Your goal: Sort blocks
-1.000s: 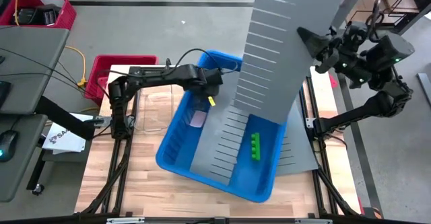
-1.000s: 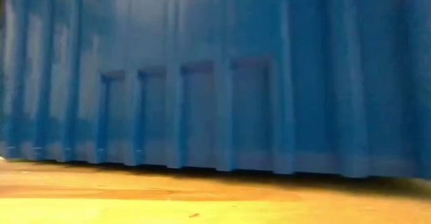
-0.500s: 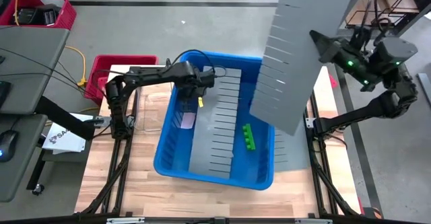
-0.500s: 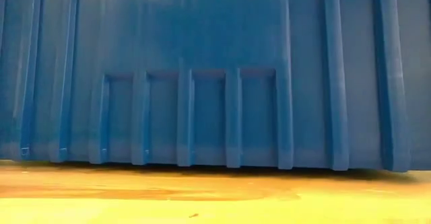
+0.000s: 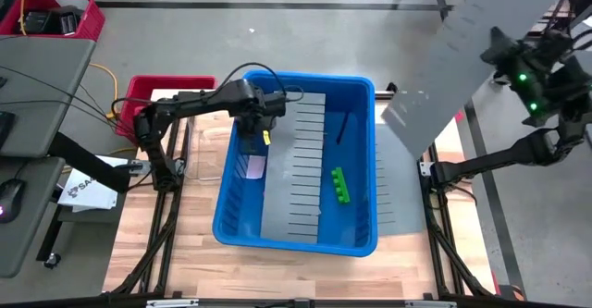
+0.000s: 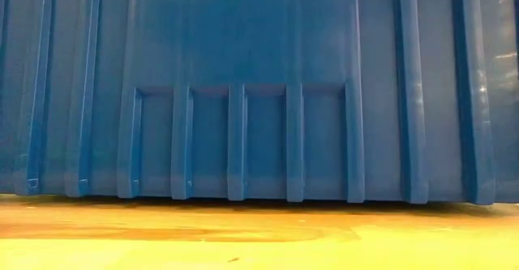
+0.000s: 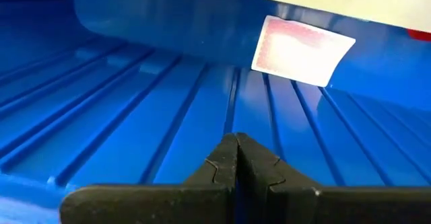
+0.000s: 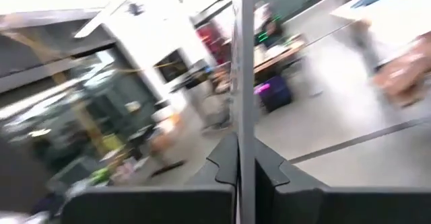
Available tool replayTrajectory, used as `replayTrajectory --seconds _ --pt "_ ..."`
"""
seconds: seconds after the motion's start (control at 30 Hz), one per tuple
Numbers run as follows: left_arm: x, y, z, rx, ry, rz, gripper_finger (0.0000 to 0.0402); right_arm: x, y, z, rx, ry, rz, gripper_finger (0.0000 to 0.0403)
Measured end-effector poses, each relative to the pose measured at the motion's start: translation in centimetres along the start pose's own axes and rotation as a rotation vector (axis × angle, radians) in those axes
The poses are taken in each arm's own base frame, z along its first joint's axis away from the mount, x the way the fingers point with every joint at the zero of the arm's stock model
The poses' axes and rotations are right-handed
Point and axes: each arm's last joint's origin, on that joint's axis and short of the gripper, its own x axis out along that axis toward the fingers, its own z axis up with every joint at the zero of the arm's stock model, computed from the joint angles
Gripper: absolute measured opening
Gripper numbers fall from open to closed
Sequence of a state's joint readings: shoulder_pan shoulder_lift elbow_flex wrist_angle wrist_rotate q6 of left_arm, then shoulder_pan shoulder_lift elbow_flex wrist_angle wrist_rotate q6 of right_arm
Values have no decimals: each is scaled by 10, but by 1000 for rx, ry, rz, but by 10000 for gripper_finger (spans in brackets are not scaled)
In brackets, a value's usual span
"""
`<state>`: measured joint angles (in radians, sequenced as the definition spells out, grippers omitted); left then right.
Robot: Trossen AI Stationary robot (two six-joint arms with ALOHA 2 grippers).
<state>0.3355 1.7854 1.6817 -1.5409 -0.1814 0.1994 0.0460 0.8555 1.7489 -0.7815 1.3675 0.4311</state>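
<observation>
Over the middle of the wooden table [image 5: 199, 243], the big blue bin [image 5: 231, 217] is sitting squarely, its ribbed outer wall [image 6: 259, 92] filling the whole low view. Inside it, grey slotted divider panels [image 5: 301, 174] are lying flat across the floor, and a single green block [image 5: 342, 185] is resting beside them, toward four o'clock of the bin's centre. No other blocks are showing.

At about ten o'clock of the bin, the left gripper [image 5: 263, 130] is reaching in over the rim, its fingers [image 7: 225, 163] pressed together on nothing, pointing at the bin's blue ribbed inside wall, beside which a pale pink card [image 7: 302, 50] is lying. A small yellow tag is hanging by the gripper in the high view.

Up at two o'clock, well off the table's edge, the right gripper [image 5: 499, 51] is pinching a large grey divider panel [image 5: 462, 58] by its edge, holding it tilted in the air; in the right wrist view the panel [image 8: 247, 83] is showing edge-on between the clamped fingers.
</observation>
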Motion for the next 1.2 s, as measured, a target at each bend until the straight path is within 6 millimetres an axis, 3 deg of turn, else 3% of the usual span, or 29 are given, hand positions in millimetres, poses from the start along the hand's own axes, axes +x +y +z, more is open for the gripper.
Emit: replayTrajectory --seconds 0.2,0.4,0.57,0.97,1.2 --pt "-9 0 -1 -22 -98 -19 0 -2 -14 -9 -82 22 -36 0" --pt "-16 -1 2 -17 -210 -107 0 -3 -33 -44 -91 219 -68 0" --pt "-16 -1 2 -17 -210 -107 0 2 -29 -75 -37 387 -86 0" --pt "-16 -2 2 -31 -210 -109 0 7 -34 -200 -17 1049 -242 0" --pt "-16 -2 2 -31 -213 -108 0 2 -31 -248 103 1141 -203 0"
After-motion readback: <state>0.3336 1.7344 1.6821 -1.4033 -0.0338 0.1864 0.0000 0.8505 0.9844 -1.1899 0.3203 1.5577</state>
